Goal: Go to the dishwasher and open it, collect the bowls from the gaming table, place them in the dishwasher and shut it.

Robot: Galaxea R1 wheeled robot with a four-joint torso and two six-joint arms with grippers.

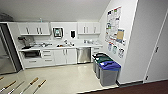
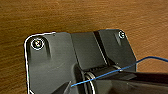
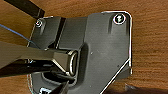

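early stage of the task: the dishwasher [image 1: 83, 55], with its steel front shut, stands under the far tabletop [image 1: 75, 46] of a kitchenette, just left of the bins [image 1: 108, 70], well apart from the robot. no bowl is collected yet. whether the jaws are open or closed cannot be told; both wrist views look down on brown wood-grain floor [image 2: 75, 17].
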